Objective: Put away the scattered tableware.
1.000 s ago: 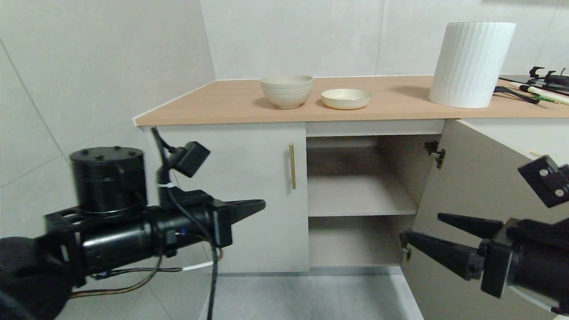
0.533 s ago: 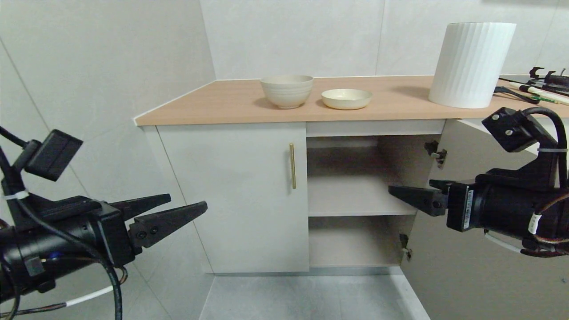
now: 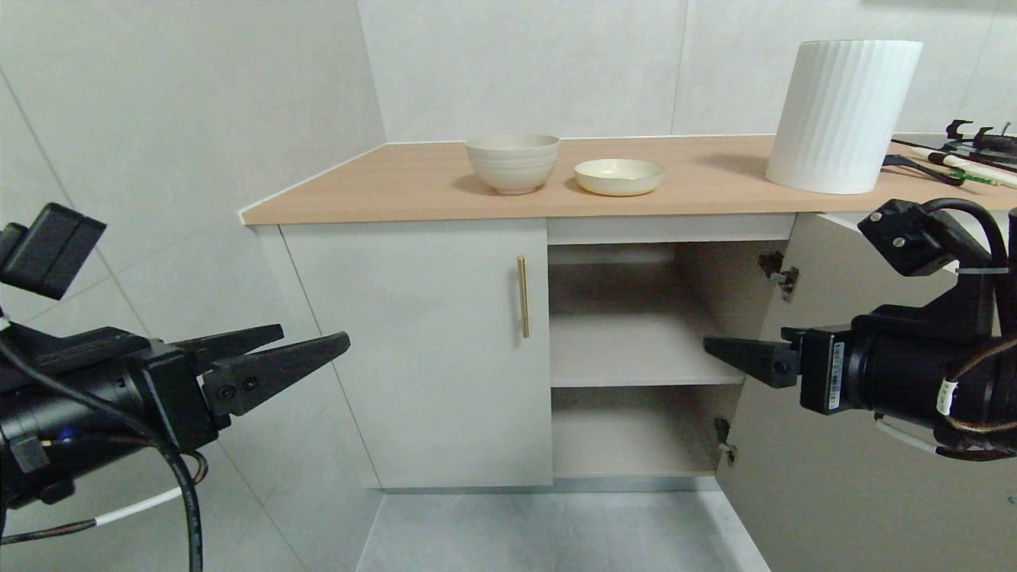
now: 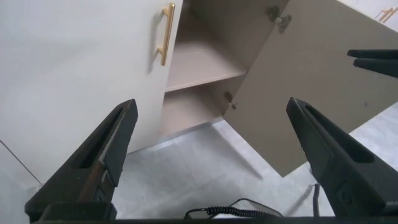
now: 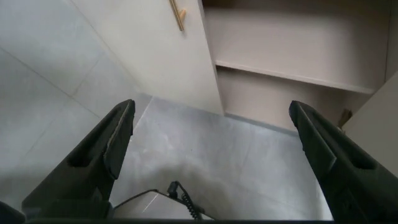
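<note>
While nothing is held, left gripper [image 3: 315,335] and right gripper [image 3: 711,346] hang with jaws apart | bowl [image 3: 512,163] and dish [image 3: 619,175] wait on countertop [image 3: 397,187] above, between them, close together | cabinet shelf [image 3: 636,349] beyond right gripper stands open, likely for stowing.

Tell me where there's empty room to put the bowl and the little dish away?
Both cupboard shelves are bare: the upper shelf and the lower shelf, between the closed door and the open door. The counter is bare left of the bowl. It's crowded at the right end, by the white canister and utensils.
</note>
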Robot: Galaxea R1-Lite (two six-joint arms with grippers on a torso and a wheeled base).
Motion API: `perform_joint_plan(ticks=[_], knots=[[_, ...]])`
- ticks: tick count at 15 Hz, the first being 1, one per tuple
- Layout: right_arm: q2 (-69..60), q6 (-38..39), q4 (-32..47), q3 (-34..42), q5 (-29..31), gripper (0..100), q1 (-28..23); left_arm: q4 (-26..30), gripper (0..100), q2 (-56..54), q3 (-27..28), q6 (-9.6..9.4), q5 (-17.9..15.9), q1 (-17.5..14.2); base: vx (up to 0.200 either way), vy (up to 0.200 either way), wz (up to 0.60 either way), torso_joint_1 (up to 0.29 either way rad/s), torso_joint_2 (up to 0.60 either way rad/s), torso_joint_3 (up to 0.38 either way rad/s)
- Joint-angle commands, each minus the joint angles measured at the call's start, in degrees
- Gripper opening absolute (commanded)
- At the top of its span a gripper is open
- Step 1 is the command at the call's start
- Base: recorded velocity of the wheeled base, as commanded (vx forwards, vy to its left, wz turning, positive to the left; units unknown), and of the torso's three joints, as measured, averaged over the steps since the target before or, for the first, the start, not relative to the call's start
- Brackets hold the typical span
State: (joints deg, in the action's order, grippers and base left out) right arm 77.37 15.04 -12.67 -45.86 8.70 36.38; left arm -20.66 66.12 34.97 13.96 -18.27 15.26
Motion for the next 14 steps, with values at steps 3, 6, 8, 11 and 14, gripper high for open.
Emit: perform_joint_plan(ticks=[3, 6, 8, 11, 14], knots=[[-2.0, 0.1, 5.3, -0.9, 0.0, 100, 0.0, -0.1, 100, 0.7, 0.0, -0.07, -0.1, 0.0, 0.200, 0.000, 0.00, -0.001, 0.00, 0.004], [-3.2, 0.2, 5.7, -0.5, -1.4, 100, 0.0, -0.1, 100, 0.9, 0.1, -0.07, -0.1, 0.0, 0.200, 0.000, 0.00, 0.004, 0.00, -0.001], [-3.3, 0.2, 5.8, -0.1, -1.9, 100, 0.0, -0.1, 100, 1.0, 0.1, -0.07, -0.1, -0.1, 0.200, 0.000, 0.00, 0.002, 0.00, 0.002], [-3.3, 0.2, 6.0, 0.3, -2.3, 100, -0.1, -0.1, 100, 1.6, 0.0, -0.07, -0.1, 0.0, 0.200, 0.000, 0.00, 0.002, 0.00, 0.001], [-2.8, 0.0, 6.0, 0.5, -2.7, 100, -0.1, -0.1, 100, 1.8, 0.0, -0.07, -0.1, 0.0, 0.200, 0.000, 0.00, -0.001, 0.00, 0.004]])
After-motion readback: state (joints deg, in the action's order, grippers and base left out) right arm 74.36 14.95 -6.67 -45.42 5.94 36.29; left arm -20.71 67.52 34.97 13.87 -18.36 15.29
